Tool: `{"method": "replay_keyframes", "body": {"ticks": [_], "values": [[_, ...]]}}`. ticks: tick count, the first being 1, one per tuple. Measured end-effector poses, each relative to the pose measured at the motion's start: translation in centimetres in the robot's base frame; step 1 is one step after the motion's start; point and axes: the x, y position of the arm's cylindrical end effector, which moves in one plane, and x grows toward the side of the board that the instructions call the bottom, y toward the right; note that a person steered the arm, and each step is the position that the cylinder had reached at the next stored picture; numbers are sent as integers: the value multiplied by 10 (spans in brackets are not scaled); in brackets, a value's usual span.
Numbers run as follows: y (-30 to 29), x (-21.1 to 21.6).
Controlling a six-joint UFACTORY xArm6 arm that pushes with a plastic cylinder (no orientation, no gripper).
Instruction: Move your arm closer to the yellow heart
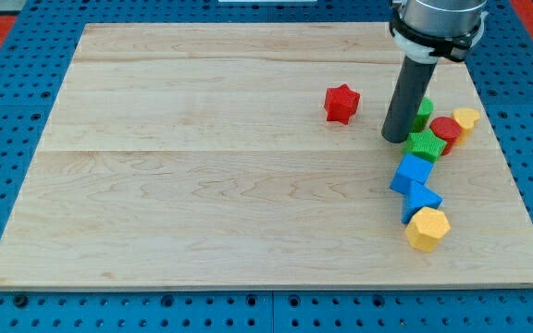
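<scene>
Nearest the view's bottom sits the yellow hexagon (427, 228), below my tip (396, 139) and slightly to its right, with two blue blocks (412, 174) in between. My tip is a bare rod, pinching nothing, standing on the desk (202, 185) just left of the green star (426, 144). Further right come the red cylinder (446, 130), then the yellow heart (466, 119), near my tip but apart from it. The red star (341, 103) lies to my tip's left.

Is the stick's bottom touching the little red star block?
No, my tip sits apart from the red star-shaped block, toward the view's right, next to the green star-shaped block.
</scene>
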Motion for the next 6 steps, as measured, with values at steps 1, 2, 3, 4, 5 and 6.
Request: {"method": "replay_keyframes", "body": {"ticks": [1, 2, 3, 4, 5, 6], "values": [[-29, -15], [-58, -34], [-93, -8], [-95, 48], [-97, 134], [-87, 194]]}}
